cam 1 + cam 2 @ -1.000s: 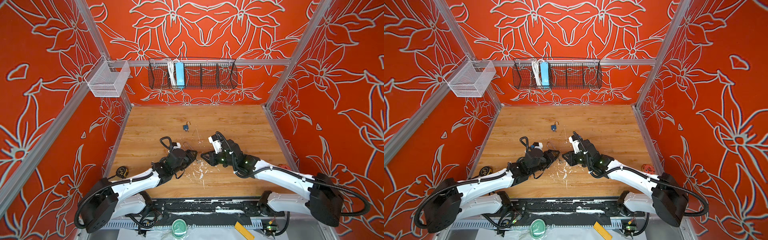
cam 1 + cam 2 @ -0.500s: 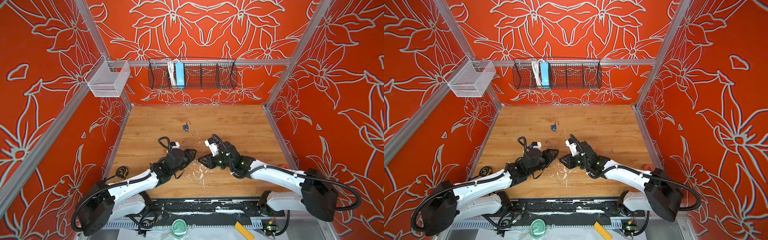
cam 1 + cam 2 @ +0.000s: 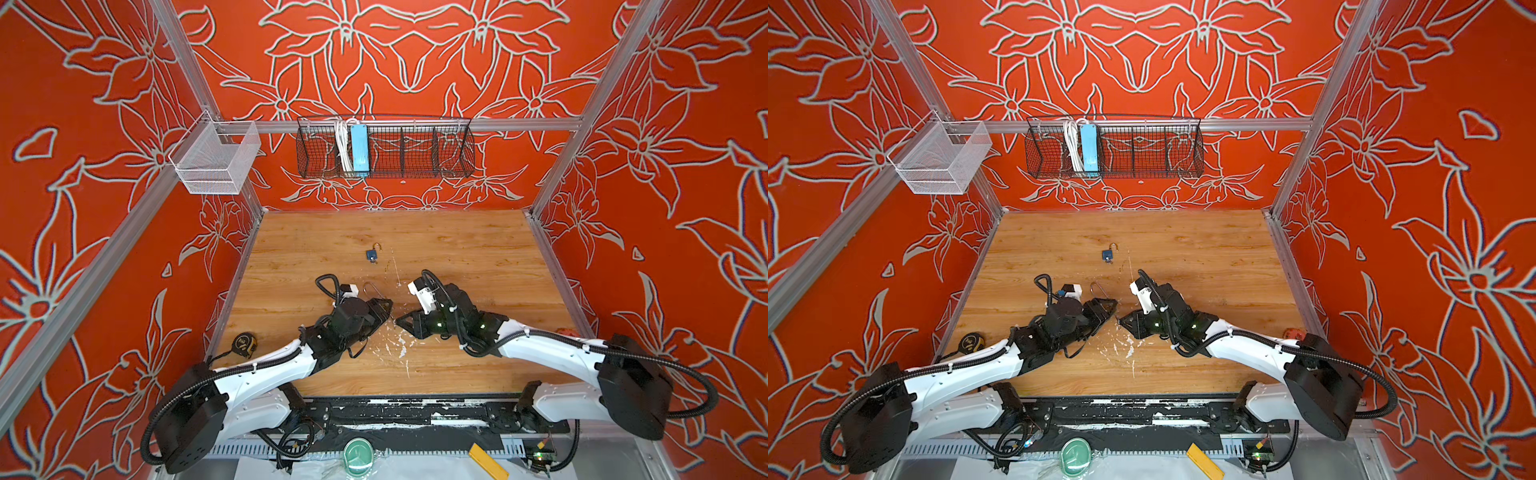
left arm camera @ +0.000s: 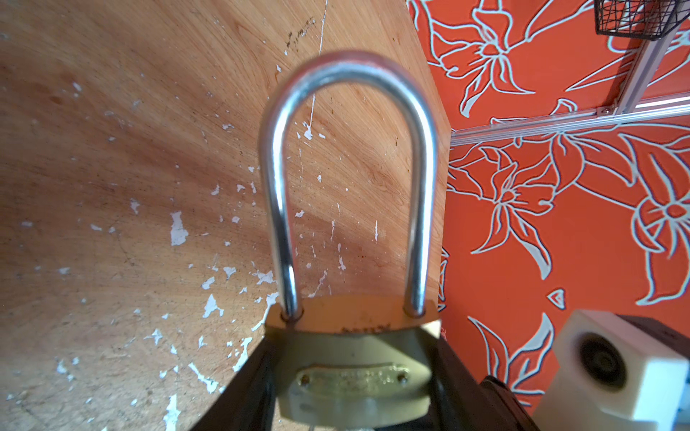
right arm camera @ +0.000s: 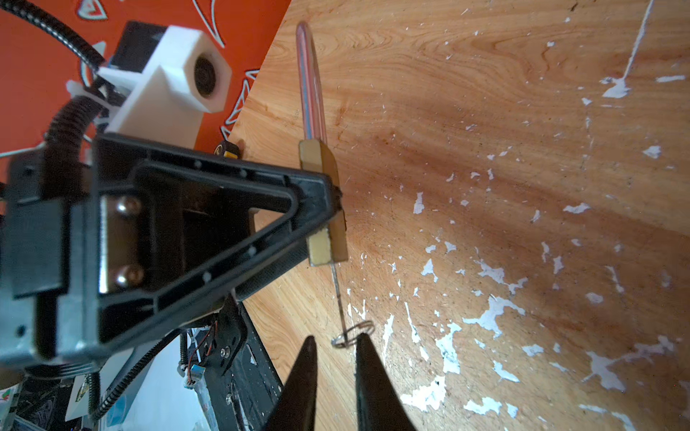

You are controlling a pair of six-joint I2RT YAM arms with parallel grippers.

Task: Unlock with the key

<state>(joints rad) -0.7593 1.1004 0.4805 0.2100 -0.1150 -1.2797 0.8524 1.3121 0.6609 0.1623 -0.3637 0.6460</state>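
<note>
My left gripper [image 4: 351, 358] is shut on the body of a brass padlock [image 4: 351, 377], whose silver shackle [image 4: 349, 74] stands closed and points away from the wrist. In both top views the left gripper [image 3: 380, 309] holds it low over the wooden table [image 3: 457, 257]. In the right wrist view the padlock [image 5: 324, 248] shows edge-on. A thin key [image 5: 338, 294] hangs out of its underside, ending in a wire ring [image 5: 354, 330]. My right gripper [image 5: 336, 339] stands narrowly open at that ring, one fingertip [image 5: 361, 341] against it. In a top view the right gripper [image 3: 1123, 321] faces the left one.
A small blue padlock [image 3: 372, 254] with its shackle swung open lies farther back on the table. A tape measure [image 3: 244, 345] sits at the left edge. A black wire basket [image 3: 384, 147] and a white mesh basket [image 3: 216, 160] hang on the back rail.
My right gripper has crept a little toward the left gripper and its jaws have narrowed. The left gripper and the padlock have stayed put.
</note>
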